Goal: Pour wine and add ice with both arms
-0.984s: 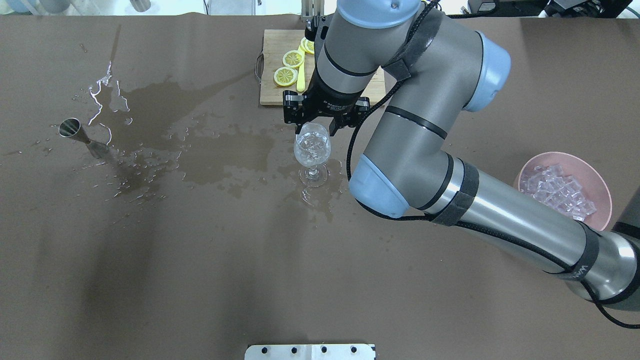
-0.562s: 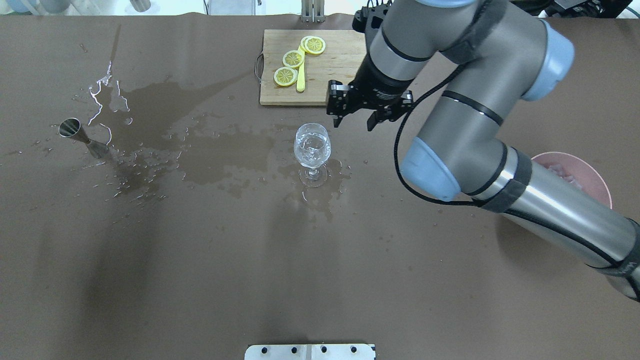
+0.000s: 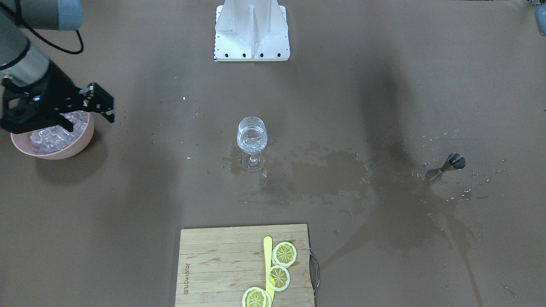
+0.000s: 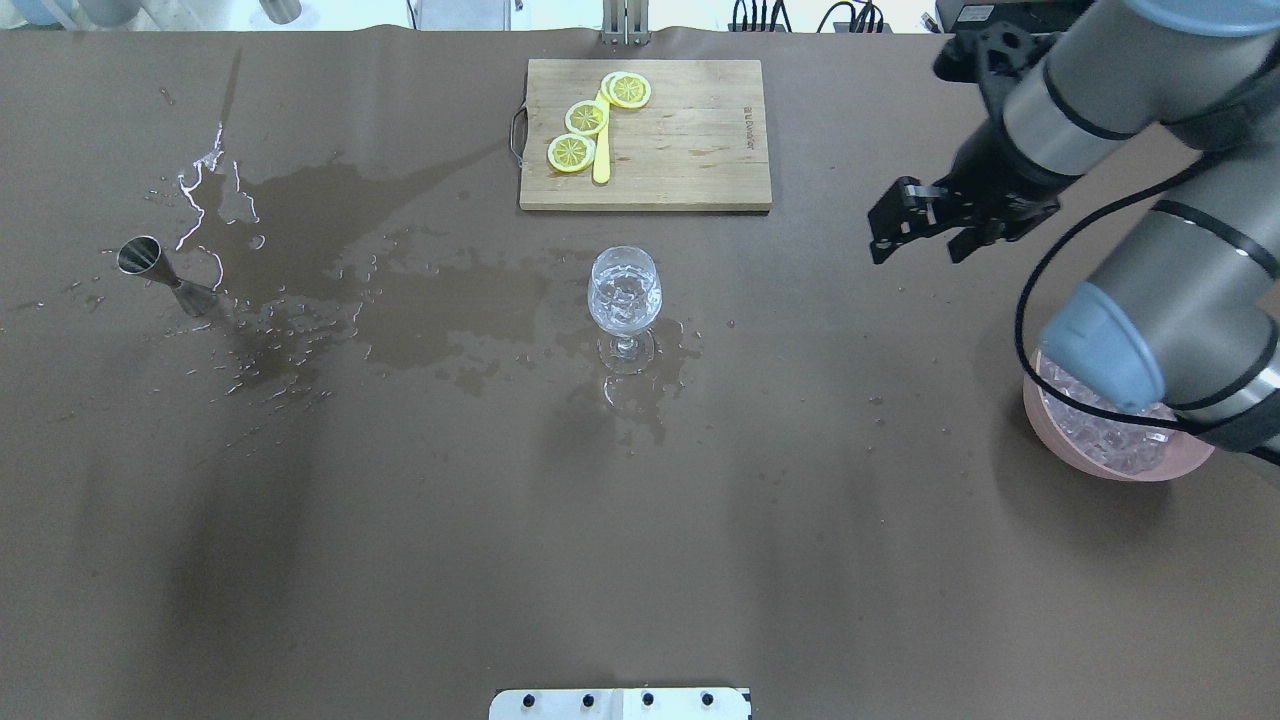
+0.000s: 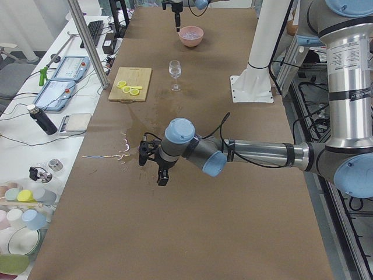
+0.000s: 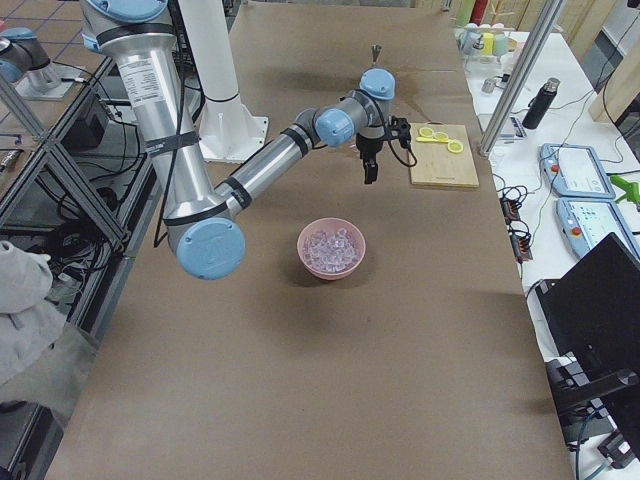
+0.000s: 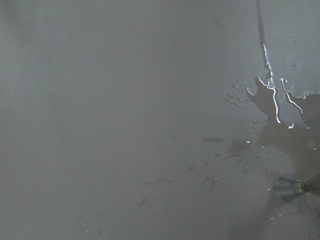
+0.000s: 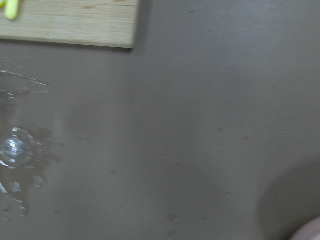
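A stemmed wine glass stands mid-table with clear liquid and a few ice cubes in it; it also shows in the front view. A heap of ice fills a pink bowl at the right, partly hidden by my right arm. My right gripper is open and empty, in the air between the glass and the bowl; in the front view my right gripper hangs by the bowl's rim. My left gripper shows only in the left side view, low over the wet cloth; it is open.
A steel jigger stands at the left among spilled liquid. A wooden board with lemon slices lies behind the glass. The white base block is at my side of the table.
My right gripper has moved from just above the glass off to the right, toward the ice bowl, staying open. The glass has not moved.
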{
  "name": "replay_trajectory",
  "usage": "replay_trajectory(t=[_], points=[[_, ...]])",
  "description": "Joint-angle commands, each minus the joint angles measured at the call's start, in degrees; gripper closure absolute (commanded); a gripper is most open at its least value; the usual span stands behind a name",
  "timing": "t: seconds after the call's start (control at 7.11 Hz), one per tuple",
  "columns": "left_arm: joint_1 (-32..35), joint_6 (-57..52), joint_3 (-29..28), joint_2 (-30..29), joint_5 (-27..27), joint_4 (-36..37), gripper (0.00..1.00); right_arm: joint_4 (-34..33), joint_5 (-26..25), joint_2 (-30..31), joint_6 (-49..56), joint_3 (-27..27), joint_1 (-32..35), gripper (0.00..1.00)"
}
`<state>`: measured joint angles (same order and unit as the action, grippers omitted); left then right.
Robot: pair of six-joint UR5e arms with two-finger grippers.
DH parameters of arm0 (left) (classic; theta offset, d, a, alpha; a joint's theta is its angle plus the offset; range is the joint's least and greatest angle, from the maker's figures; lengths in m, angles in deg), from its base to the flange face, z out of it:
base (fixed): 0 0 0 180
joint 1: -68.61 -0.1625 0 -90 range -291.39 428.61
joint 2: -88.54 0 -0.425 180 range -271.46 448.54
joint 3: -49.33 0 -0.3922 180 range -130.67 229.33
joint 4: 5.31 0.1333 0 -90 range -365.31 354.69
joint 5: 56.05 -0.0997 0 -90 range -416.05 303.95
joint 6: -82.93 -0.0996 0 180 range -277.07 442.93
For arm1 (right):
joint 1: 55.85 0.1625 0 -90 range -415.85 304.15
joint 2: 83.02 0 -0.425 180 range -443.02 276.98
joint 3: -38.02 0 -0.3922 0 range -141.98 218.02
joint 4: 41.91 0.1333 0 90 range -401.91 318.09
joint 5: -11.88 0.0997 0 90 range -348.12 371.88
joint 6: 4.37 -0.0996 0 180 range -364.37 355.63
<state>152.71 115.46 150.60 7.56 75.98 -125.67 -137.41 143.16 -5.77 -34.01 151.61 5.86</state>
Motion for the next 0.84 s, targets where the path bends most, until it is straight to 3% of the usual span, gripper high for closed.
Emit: replay_trajectory(t=[0.0, 0.14, 0.42, 0.56, 0.7], points=[[-0.1, -0.4, 0.1, -0.5, 0.3, 0.6, 0.02, -0.5, 2.2, 12.2, 22.6, -1.4, 14.2, 0.0], [-0.2, -1.1, 0.2, -1.2, 2.8, 5.4, 0.02, 0.1, 2.1, 15.6, 29.7, -4.9, 19.6, 0.0], [0.5, -17.7, 2.8, -4.4, 3.2, 22.4, 0.02, 0.2, 0.6, 16.0, 42.1, -12.2, 25.6, 0.0], [3.4, -23.2, 3.7, -5.9, 2.8, 30.1, 0.02, 0.2, 0.6, 16.0, 45.1, -13.5, 26.6, 0.0], [4.7, -28.7, 3.1, -5.6, 2.8, 31.6, 0.02, 0.2, 0.5, 16.5, 45.4, -13.5, 27.2, 0.0]])
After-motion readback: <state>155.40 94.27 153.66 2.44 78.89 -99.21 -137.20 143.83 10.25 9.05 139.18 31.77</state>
